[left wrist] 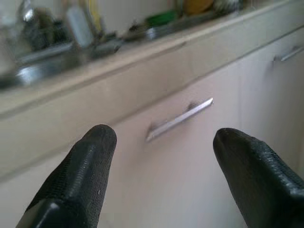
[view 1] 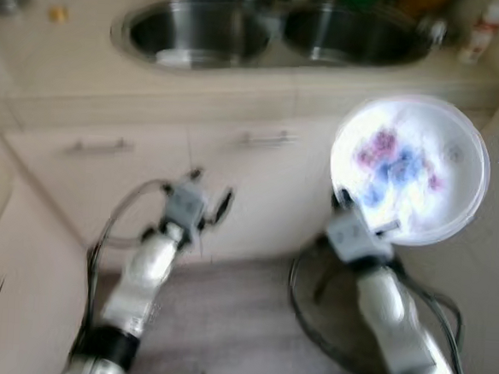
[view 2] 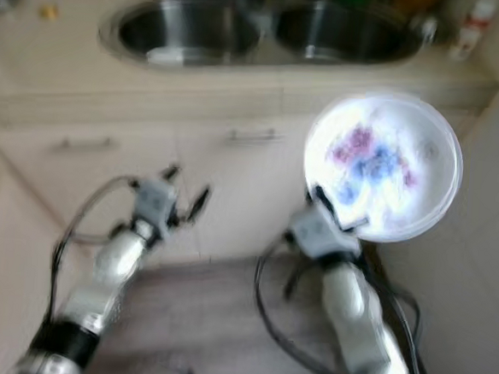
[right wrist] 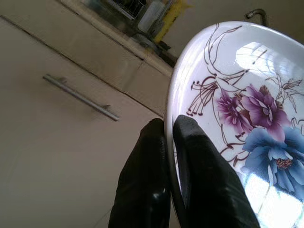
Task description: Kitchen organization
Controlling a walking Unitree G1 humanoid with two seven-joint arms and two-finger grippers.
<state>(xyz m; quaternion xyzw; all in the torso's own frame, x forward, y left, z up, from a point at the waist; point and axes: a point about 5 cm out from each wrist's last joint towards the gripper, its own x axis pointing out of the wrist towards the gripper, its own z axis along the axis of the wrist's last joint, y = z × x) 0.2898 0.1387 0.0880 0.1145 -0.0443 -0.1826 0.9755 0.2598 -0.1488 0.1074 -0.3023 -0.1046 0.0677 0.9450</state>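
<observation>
Head views blurred. Right pincer (right wrist: 170, 130) clamped on the rim of a plate (view 1: 410, 168), one finger on each face, nearly closed with only the plate's thickness between them. Plate is white with purple and blue flowers, held up off any surface, face tilted toward the camera, in front of the cabinets (view 1: 258, 188) and below the tabletop (view 1: 239, 88) edge, on the robot's right.

Left pincer (left wrist: 164, 164) wide open, holding nothing. It is raised in front of a cabinet front, pointing at a silver bar handle (left wrist: 179, 119) that shows between its fingers; no contact visible.

Double steel sink (view 1: 196, 31) set in the tabletop straight ahead, left basin with something pale inside, too blurred to identify. Bottles (view 1: 483, 30) and clutter behind the sink at the far right, unclear. Small yellow item (view 1: 58, 13) on the tabletop left of the sink. Grey floor (view 1: 240, 323) under both arms.
</observation>
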